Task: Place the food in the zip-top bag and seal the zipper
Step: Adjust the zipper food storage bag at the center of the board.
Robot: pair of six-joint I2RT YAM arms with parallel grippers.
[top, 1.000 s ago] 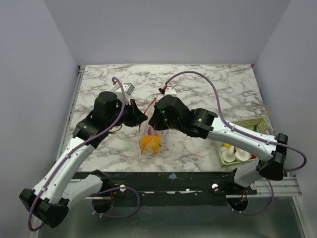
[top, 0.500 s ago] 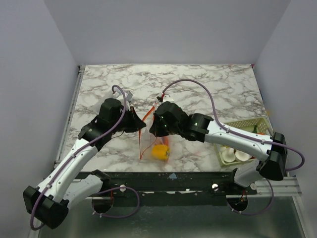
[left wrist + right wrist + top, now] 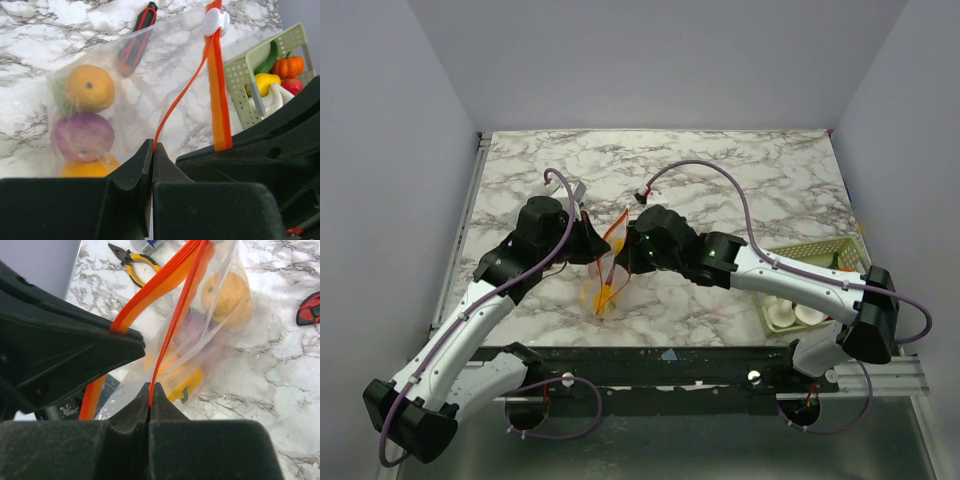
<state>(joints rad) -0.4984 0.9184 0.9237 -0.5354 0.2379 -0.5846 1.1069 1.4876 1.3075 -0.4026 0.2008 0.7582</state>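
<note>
Two closed tools, your left tool (image 3: 152, 150) and right tool (image 3: 150, 390), each pinch the zipper (image 3: 218, 100); food (image 3: 90, 87) sits in the zip-top bag (image 3: 167, 60) below it.

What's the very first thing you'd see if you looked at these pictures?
A clear zip-top bag held up over the middle of the marble table, with an orange fruit and a purple one inside. The left gripper and right gripper each pinch its bright orange-red zipper. At the table's right edge sits a green basket holding more toy food.
</note>
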